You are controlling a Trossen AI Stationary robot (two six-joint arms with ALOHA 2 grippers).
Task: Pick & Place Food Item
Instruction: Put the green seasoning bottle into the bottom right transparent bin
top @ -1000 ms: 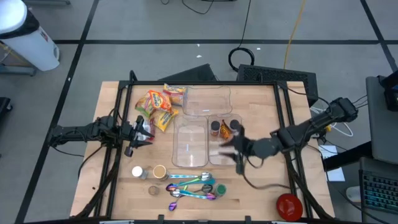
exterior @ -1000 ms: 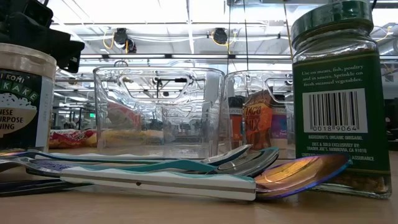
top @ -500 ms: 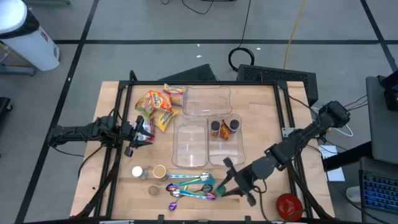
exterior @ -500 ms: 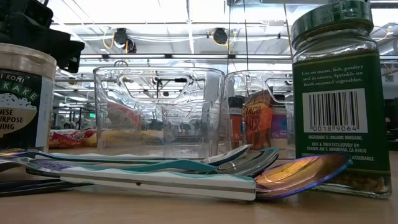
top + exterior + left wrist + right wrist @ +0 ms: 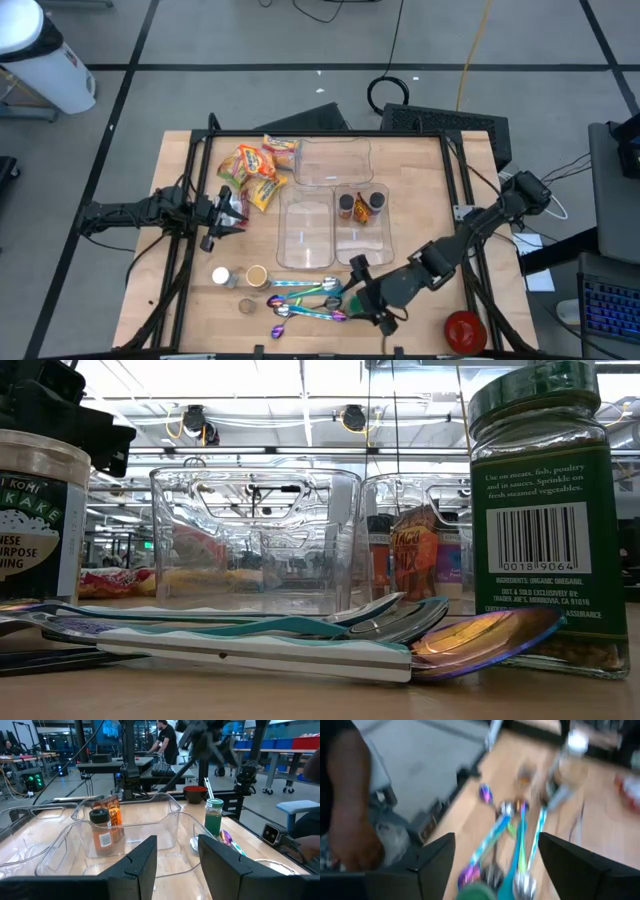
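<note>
Right pincer [image 5: 364, 297] has swung from the bins to the upright green-lidded jar [image 5: 355, 303].

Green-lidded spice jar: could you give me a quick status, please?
Right gripper open above green-lidded jar, not gripping. Left gripper idle, table's left. Spoons beside jar.

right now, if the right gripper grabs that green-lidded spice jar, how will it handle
The green-lidded spice jar looks like glass, so probably rigid, smooth, a bit slippery and breakable. It stands tall and narrow, with contents only near the bottom, so it is likely light but may tip if nudged high. An iridescent spoon lies against its base and might shift as the right gripper lifts.
</note>
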